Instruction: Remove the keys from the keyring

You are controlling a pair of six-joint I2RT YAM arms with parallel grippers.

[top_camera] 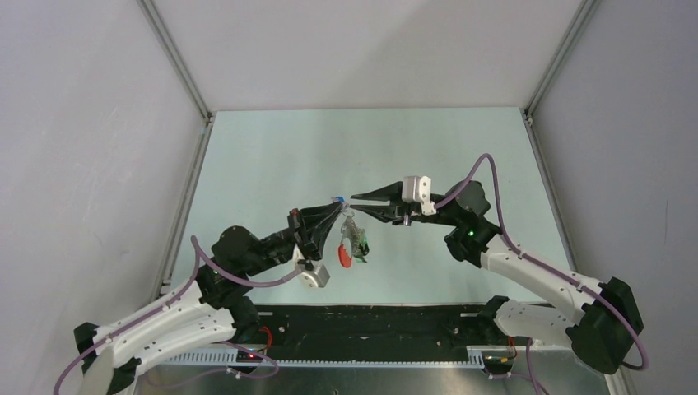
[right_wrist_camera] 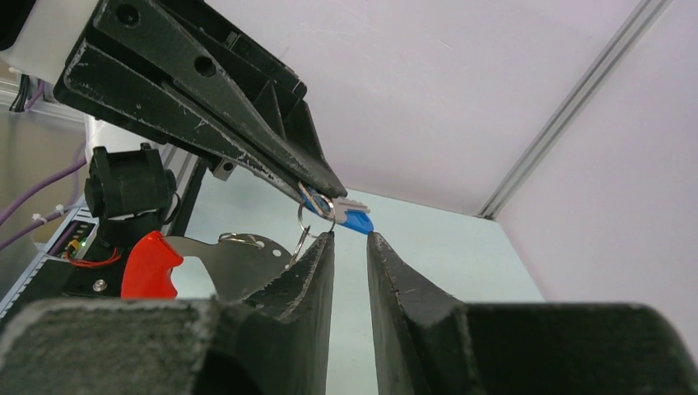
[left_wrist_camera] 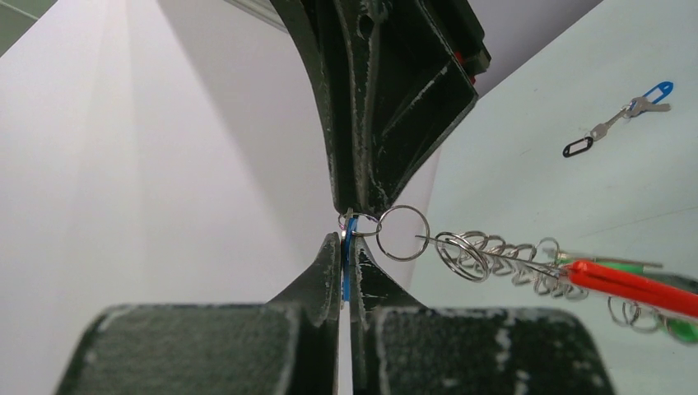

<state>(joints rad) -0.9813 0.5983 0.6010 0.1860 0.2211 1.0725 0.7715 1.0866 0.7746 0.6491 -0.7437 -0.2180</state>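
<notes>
**Left claw pinches 1 blue key, bunch hangs below**

The left gripper [top_camera: 336, 206] is clenched flat on a blue-capped key [right_wrist_camera: 355, 220], its 2 fingers [left_wrist_camera: 325, 276] pressed together with the blue cap wedged edge-on between them. The key is up in the air, above the middle of the table [top_camera: 272, 156], right where the 2 arms meet. In the right wrist view its long axis runs from the silver end at the left claw's tip out to the blue cap, which points right and slightly down.

The keyring [top_camera: 352, 239] hangs from that key. From above, the bunch trails down from the grip toward the arm bases, long axis roughly vertical in the picture, with the red band [top_camera: 346, 255] at its low end. In the left wrist view a single round ring sits just beside the fingertips, and a string of smaller rings leads away to the right, ending at the red band and a green cap [left_wrist_camera: 683, 329].

The right gripper [right_wrist_camera: 350, 243] is released: its 2 fingers stand parted with a clear gap and nothing between them, tips just beneath the blue cap.

2 separate loose keys, 1 blue-capped and 1 black-capped, lie on the table, well apart from the bunch.
</notes>
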